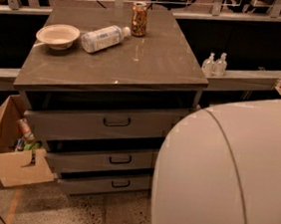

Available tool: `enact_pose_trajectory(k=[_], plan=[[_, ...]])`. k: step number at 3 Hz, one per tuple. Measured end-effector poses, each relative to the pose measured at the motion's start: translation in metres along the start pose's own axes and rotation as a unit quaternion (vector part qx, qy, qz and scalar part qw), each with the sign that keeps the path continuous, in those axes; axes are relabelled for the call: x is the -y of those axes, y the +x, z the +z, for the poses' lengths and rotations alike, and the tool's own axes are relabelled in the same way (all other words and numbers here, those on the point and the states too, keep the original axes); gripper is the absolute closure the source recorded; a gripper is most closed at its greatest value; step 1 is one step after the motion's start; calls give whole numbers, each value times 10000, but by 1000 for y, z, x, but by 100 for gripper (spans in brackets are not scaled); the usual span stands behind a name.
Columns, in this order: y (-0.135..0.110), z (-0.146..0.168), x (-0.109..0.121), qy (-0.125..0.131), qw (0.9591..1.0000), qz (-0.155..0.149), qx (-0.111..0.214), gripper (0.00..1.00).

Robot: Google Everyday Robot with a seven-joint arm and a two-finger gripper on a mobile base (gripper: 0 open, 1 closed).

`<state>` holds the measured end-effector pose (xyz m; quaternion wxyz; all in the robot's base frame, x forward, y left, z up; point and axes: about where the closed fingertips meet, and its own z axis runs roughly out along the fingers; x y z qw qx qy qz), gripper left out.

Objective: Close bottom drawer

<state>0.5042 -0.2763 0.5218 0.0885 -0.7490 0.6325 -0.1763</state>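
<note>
The bottom drawer [98, 183] is the lowest of three grey-brown drawers in the cabinet [115, 66]. It has a low front with a small black bar handle [120, 184] and stands out a little from the cabinet body. The middle drawer [100, 160] and the taller top drawer [99, 123] sit above it, and the top one sticks out the most. A large white rounded arm casing [228, 178] fills the lower right and hides the right ends of the drawers. The gripper is not in view.
On the cabinet top are a white bowl [58, 35], a plastic bottle [103, 37] lying on its side and a can [139, 18]. Two small bottles [214, 64] stand on a ledge at the right. An open cardboard box [11, 150] sits on the floor left of the drawers.
</note>
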Motion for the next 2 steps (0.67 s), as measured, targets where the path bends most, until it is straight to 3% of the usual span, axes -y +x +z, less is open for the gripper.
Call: enact_pose_trajectory(k=[1,2], plan=[[11,-40,31,83,9990,-276,-352,100],[23,-63,60,126,9970,-155,-748,87]])
